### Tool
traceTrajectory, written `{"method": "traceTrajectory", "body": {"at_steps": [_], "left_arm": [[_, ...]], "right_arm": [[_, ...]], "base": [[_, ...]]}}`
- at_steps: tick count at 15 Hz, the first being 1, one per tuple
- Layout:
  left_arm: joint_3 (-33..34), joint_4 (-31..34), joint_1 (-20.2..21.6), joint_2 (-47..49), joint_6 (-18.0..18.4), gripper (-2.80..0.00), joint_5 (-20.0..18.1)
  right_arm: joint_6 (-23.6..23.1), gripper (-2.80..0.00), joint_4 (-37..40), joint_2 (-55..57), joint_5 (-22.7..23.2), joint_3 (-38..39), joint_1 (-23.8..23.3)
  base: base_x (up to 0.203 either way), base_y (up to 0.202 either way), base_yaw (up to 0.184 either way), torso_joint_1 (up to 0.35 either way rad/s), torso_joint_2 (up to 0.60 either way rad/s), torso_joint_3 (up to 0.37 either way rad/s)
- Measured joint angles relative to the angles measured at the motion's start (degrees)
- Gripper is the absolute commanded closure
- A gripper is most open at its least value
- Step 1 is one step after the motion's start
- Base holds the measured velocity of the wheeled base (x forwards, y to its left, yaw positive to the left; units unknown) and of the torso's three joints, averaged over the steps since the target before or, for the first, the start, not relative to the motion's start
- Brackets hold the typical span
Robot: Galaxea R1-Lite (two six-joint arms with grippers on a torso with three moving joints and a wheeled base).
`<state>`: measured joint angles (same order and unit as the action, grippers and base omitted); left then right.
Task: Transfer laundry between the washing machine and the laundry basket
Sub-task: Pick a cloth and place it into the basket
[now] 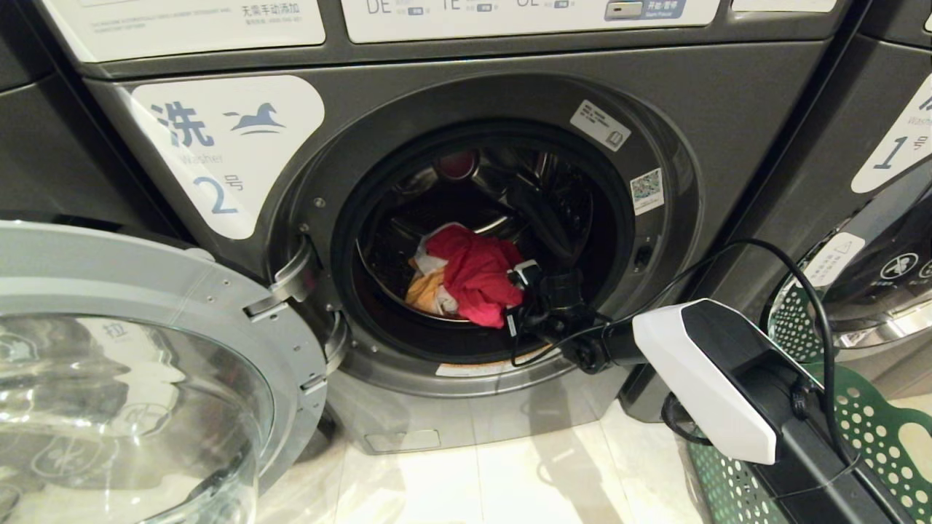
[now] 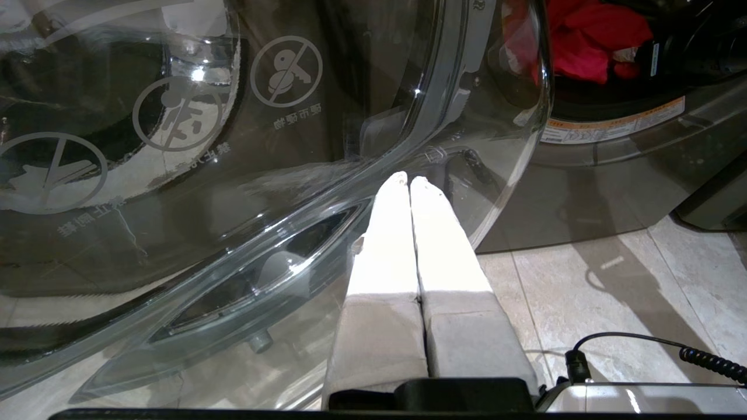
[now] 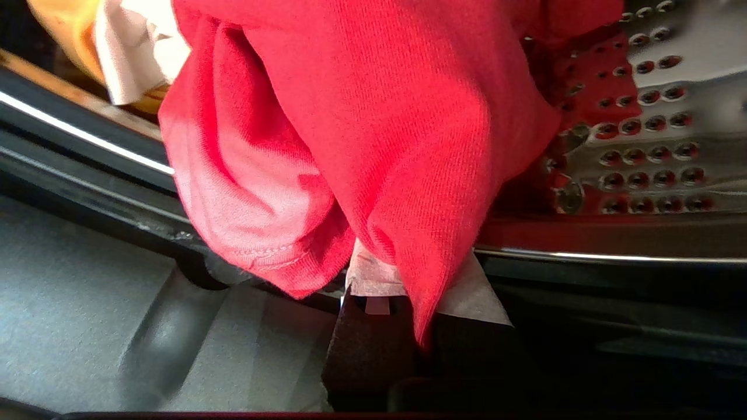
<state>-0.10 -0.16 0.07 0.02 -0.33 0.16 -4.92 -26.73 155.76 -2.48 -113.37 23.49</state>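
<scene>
The washing machine (image 1: 466, 80) stands with its round door (image 1: 218, 306) swung open to the left. A red garment (image 1: 477, 273) lies at the front of the drum on orange and white laundry (image 1: 429, 291). My right gripper (image 1: 518, 291) reaches into the drum mouth and is shut on the red garment (image 3: 379, 116), whose cloth hangs between the fingers (image 3: 373, 277) and hides the tips. The green perforated laundry basket (image 1: 874, 426) stands on the floor at lower right, under my right arm. My left gripper (image 2: 408, 179) is shut and empty, parked low beside the door glass (image 2: 233, 175).
The open door juts out at lower left, close to my left gripper. A second machine (image 1: 895, 145) stands to the right, behind the basket. A black cable (image 1: 786, 262) loops over my right arm. Pale floor tiles (image 1: 510, 480) lie before the machine.
</scene>
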Motion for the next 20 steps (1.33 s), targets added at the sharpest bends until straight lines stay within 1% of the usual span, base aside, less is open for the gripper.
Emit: {"method": "traceTrajectory", "body": {"at_steps": [6, 10, 14, 15, 17, 20], "left_arm": [[0.0, 0.0, 0.0, 0.0, 0.0, 0.0, 0.0], [0.0, 0.0, 0.0, 0.0, 0.0, 0.0, 0.0], [0.0, 0.0, 0.0, 0.0, 0.0, 0.0, 0.0], [0.0, 0.0, 0.0, 0.0, 0.0, 0.0, 0.0], [0.0, 0.0, 0.0, 0.0, 0.0, 0.0, 0.0], [0.0, 0.0, 0.0, 0.0, 0.0, 0.0, 0.0]], "right_arm": [[0.07, 0.0, 0.1, -0.62, -0.24, 0.01, 0.04], [0.07, 0.0, 0.08, -3.08, -0.02, 0.01, 0.24], [0.22, 0.0, -0.26, -7.87, 0.09, 2.92, 3.4], [0.27, 0.0, -0.45, -9.31, 0.01, 4.9, 4.49], [0.41, 0.0, -1.89, -12.82, -0.07, 11.46, 6.51], [0.46, 0.0, -7.26, -19.24, -1.45, 27.22, 9.7]], "base": [[0.0, 0.0, 0.0, 0.0, 0.0, 0.0], [0.0, 0.0, 0.0, 0.0, 0.0, 0.0], [0.0, 0.0, 0.0, 0.0, 0.0, 0.0], [0.0, 0.0, 0.0, 0.0, 0.0, 0.0], [0.0, 0.0, 0.0, 0.0, 0.0, 0.0], [0.0, 0.0, 0.0, 0.0, 0.0, 0.0]]}}
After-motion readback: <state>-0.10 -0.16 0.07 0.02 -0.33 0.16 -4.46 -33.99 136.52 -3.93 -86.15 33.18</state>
